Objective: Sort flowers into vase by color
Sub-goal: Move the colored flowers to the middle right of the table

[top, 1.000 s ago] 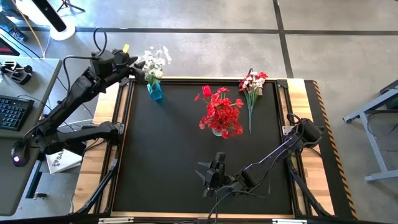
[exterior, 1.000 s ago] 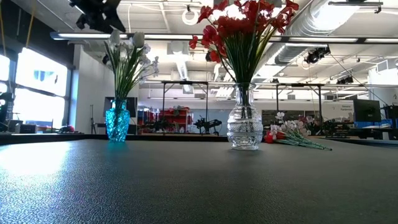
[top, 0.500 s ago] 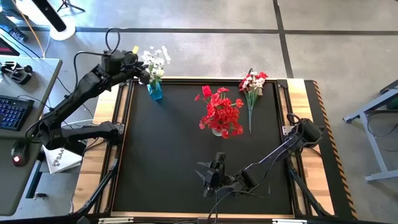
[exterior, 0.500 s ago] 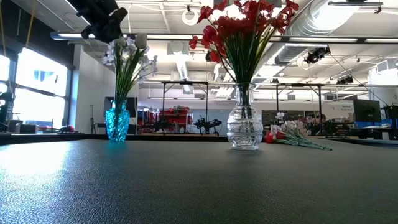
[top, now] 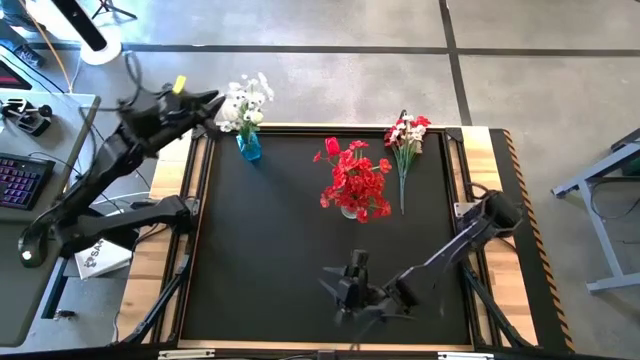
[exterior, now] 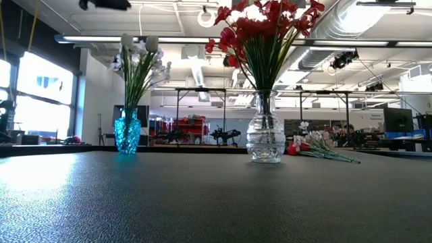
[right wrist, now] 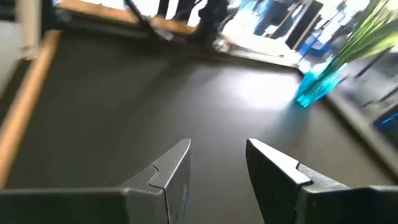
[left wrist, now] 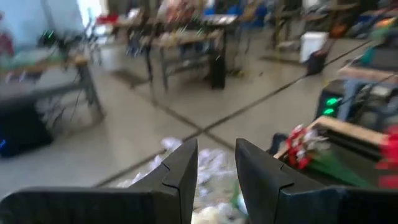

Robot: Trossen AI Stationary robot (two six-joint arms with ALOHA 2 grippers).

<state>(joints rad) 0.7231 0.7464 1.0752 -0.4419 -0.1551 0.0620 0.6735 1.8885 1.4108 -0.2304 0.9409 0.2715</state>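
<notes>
1. Left gripper [top: 212, 99]: fingers parted, empty, beside white flowers [top: 245, 102] in blue vase [top: 249, 147].
2. Right gripper [top: 340, 290]: parted, empty, raised, starting to move.
3. Mixed bunch [top: 405, 140] lies unsorted beside red flowers [top: 355, 180].

Keyboard [top: 22, 186] and mouse [top: 27, 255] on a side desk [top: 60, 130] beside the black table [top: 270, 260].
</notes>
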